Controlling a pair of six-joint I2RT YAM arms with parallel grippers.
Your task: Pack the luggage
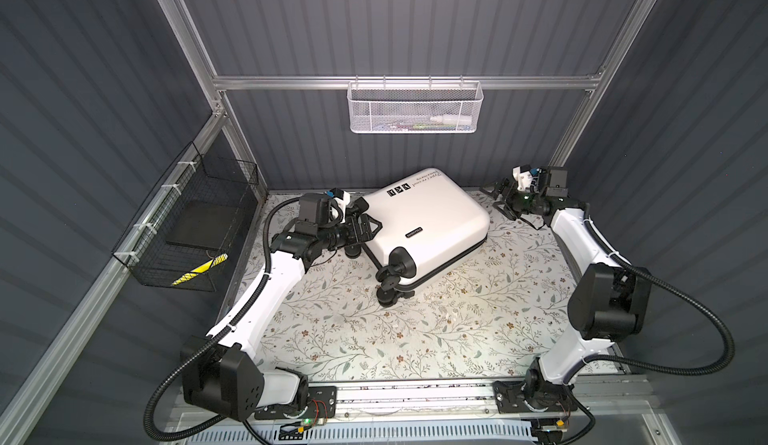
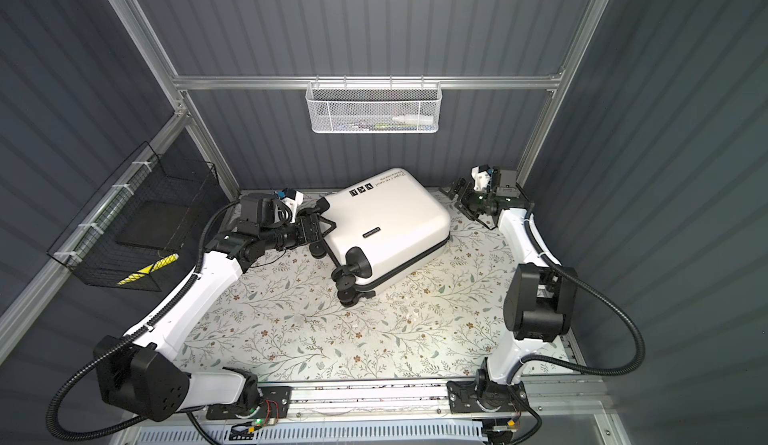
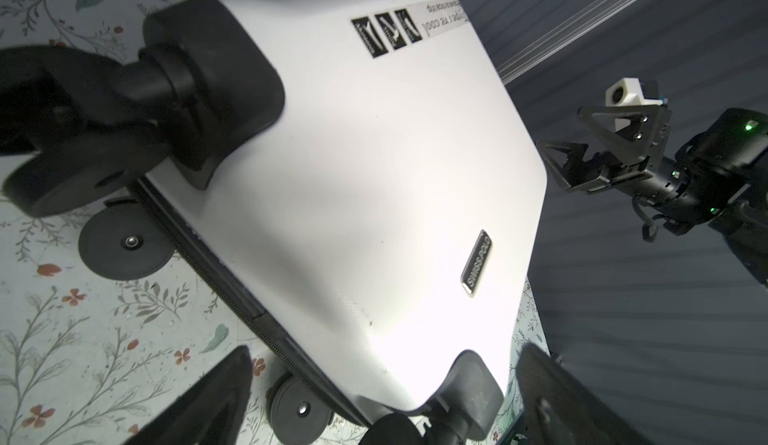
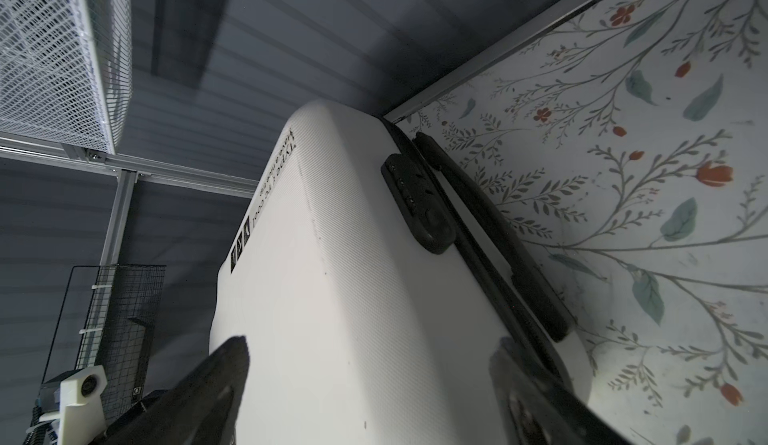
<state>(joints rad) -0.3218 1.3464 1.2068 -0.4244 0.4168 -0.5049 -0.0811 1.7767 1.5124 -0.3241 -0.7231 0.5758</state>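
Left gripper (image 1: 368,231) spread wide at wheeled end of closed luggage (image 1: 432,222), which lies flat on floral table (image 1: 415,339). Right gripper (image 1: 497,200) spread just off opposite end. Behind left gripper, black wire basket (image 1: 187,198) holds dark slab (image 1: 203,227) and yellow-black item (image 1: 199,270). High between grippers, white mesh basket (image 1: 413,94) holds white bottle (image 1: 446,120).

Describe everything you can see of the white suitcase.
The suitcase is a white hard shell, faintly textured, with black wheels, a black zipper seam, a side handle, a combination lock, a small metal badge and black icons with lettering. It lies closed and flat on the floral table, skewed, wheels toward the left. The open left gripper straddles a wheel corner; contact is unclear.
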